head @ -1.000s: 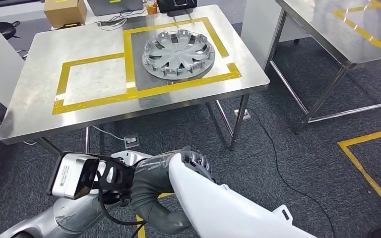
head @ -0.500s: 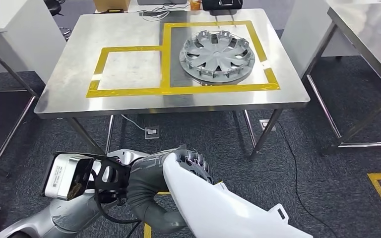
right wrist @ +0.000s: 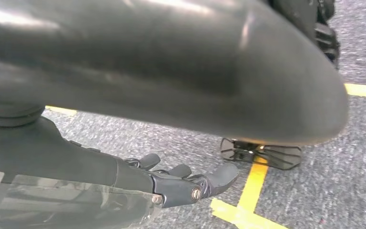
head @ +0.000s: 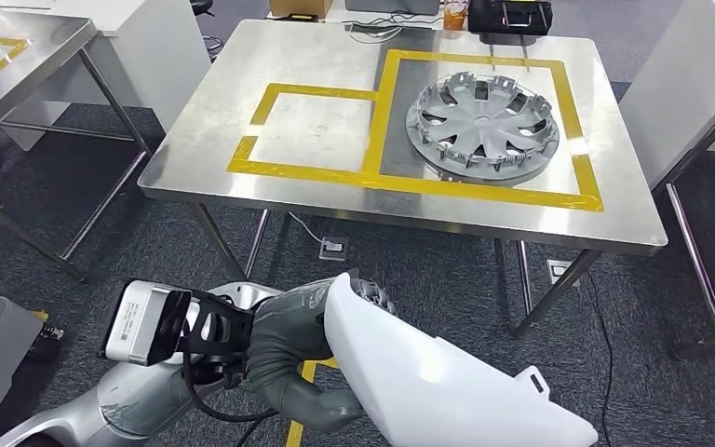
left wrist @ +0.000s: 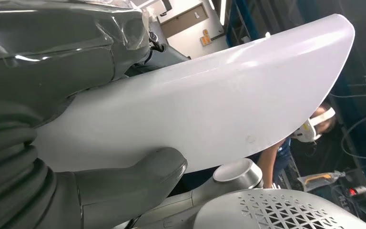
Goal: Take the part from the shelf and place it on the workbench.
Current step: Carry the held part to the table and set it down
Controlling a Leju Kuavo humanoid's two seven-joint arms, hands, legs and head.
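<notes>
A large white curved part (head: 428, 386) is held low in front of my body, and my left hand (head: 293, 340) grips its near end. In the left wrist view the grey thumb (left wrist: 128, 186) presses under the white part (left wrist: 209, 105). The steel workbench (head: 242, 112) stands ahead, marked with yellow tape rectangles; a silver hubcap (head: 482, 126) lies in the larger one and the smaller square (head: 312, 126) is bare. My right hand (right wrist: 186, 183) hangs over the carpet with its fingers stretched out and nothing in them, below a dark curved surface.
A second steel table (head: 9, 47) stands at the far left and a table frame (head: 708, 186) at the right. A black bag (head: 512, 14) and an orange cup (head: 454, 14) sit at the workbench's far edge. Cables cross the carpet. A person (left wrist: 314, 129) stands behind.
The camera has turned: the workbench has slid rightward across the picture and its angle has changed. My left hand still grips the white part in the same way.
</notes>
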